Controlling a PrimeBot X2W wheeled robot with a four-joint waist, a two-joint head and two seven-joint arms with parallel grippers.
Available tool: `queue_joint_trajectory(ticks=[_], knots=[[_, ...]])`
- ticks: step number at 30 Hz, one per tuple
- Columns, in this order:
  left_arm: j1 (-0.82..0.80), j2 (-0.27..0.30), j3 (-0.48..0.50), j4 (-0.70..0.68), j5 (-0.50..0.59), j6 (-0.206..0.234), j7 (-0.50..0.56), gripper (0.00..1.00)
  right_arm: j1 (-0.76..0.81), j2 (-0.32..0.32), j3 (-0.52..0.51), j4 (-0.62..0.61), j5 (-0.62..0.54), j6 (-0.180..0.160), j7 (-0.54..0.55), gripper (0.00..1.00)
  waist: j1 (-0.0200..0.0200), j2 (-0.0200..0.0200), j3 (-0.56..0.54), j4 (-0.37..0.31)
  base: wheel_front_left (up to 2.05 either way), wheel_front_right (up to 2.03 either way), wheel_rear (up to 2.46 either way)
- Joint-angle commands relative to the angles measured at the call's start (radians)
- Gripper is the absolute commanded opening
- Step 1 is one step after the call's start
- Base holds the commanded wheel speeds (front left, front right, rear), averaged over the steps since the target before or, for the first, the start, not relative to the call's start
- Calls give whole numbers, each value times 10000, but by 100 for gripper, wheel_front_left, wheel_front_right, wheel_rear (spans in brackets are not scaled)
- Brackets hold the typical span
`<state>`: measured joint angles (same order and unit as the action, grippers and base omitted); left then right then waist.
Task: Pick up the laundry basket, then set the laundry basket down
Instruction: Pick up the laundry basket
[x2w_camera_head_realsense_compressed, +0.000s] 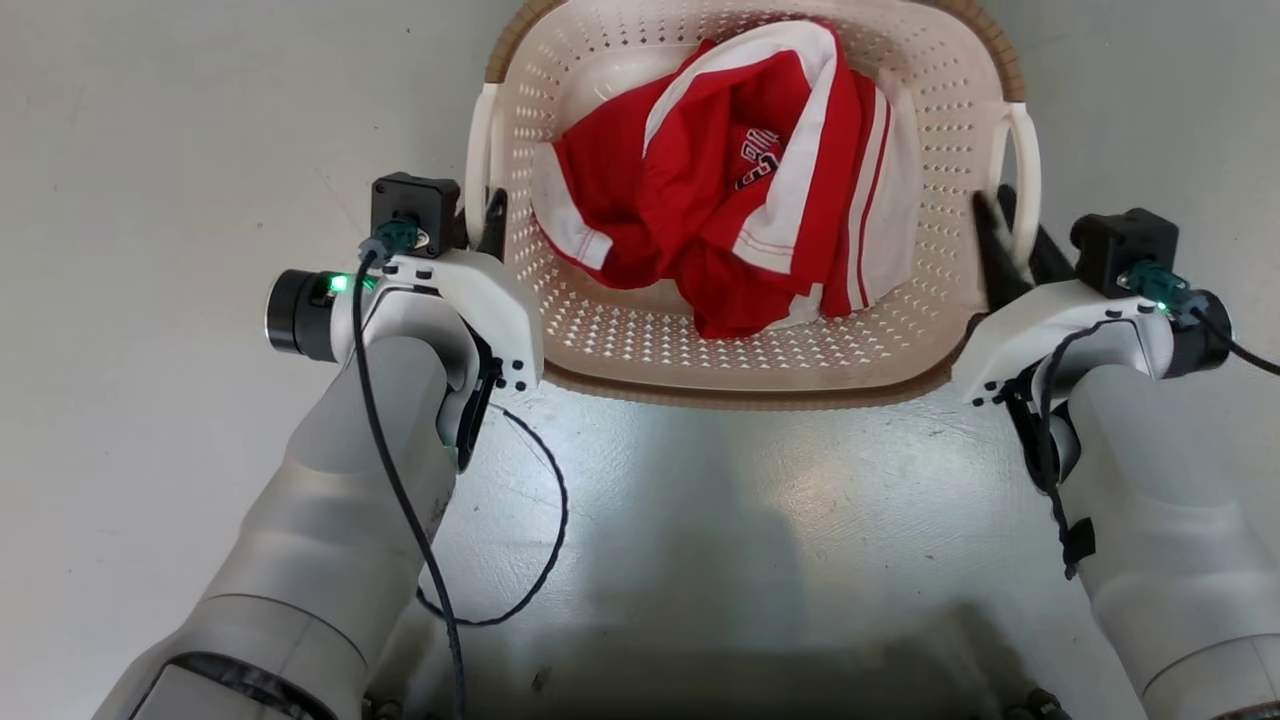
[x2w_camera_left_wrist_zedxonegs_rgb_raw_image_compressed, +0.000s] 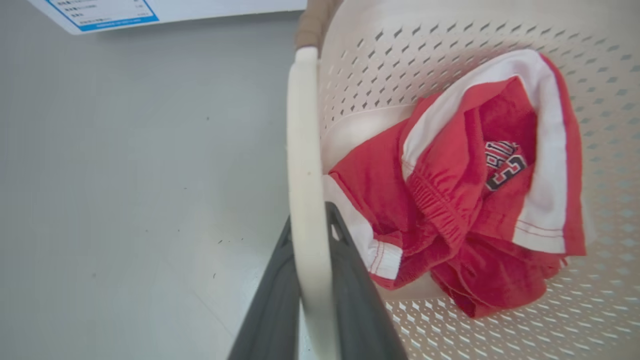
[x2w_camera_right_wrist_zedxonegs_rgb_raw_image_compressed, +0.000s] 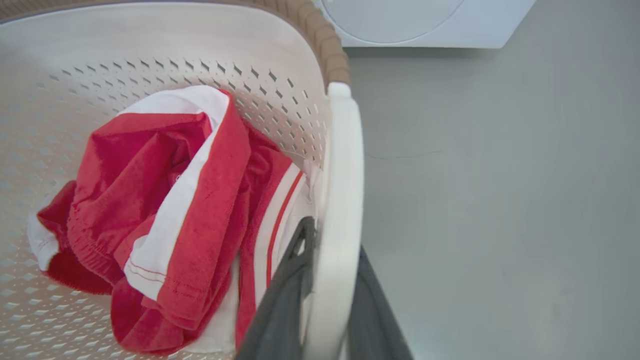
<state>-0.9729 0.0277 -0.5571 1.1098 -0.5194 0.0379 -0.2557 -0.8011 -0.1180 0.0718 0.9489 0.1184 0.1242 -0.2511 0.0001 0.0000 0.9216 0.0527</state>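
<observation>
The cream perforated laundry basket (x2w_camera_head_realsense_compressed: 620, 340) with its brown woven-look rim sits between my two arms and holds a crumpled red and white garment (x2w_camera_head_realsense_compressed: 720, 190). My left gripper (x2w_camera_head_realsense_compressed: 482, 225) is shut on the basket's left white loop handle (x2w_camera_left_wrist_zedxonegs_rgb_raw_image_compressed: 302, 150), one dark finger on each side of it. My right gripper (x2w_camera_head_realsense_compressed: 1015, 250) is shut the same way on the right handle (x2w_camera_right_wrist_zedxonegs_rgb_raw_image_compressed: 342, 165). In the wrist views the left gripper (x2w_camera_left_wrist_zedxonegs_rgb_raw_image_compressed: 309, 220) and right gripper (x2w_camera_right_wrist_zedxonegs_rgb_raw_image_compressed: 332, 240) straddle the handles beside the garment (x2w_camera_left_wrist_zedxonegs_rgb_raw_image_compressed: 450, 200) (x2w_camera_right_wrist_zedxonegs_rgb_raw_image_compressed: 165, 200). Whether the basket touches the floor is unclear.
Grey floor (x2w_camera_head_realsense_compressed: 150, 200) lies all around. A white machine front (x2w_camera_right_wrist_zedxonegs_rgb_raw_image_compressed: 425, 20) stands beyond the basket's right side, and a white panel with blue print (x2w_camera_left_wrist_zedxonegs_rgb_raw_image_compressed: 100, 12) beyond its left. A black cable (x2w_camera_head_realsense_compressed: 540, 520) loops beside my left forearm above my base (x2w_camera_head_realsense_compressed: 700, 660).
</observation>
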Motion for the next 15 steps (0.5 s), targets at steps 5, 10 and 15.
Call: queue_joint_trajectory(ticks=[5,10,15], knots=[[79,225,-189,93,-435,39,-61,0,328,172,265,42,101,65,-107,0,0,0,-69,25,0,0,0],[145,225,-518,358,-766,-20,-61,0,270,168,540,506,170,65,-107,0,0,0,-322,51,0,0,0],[298,225,-849,519,-1148,-56,-15,0,190,175,1049,1061,403,65,-107,0,0,0,-776,83,0,0,0]])
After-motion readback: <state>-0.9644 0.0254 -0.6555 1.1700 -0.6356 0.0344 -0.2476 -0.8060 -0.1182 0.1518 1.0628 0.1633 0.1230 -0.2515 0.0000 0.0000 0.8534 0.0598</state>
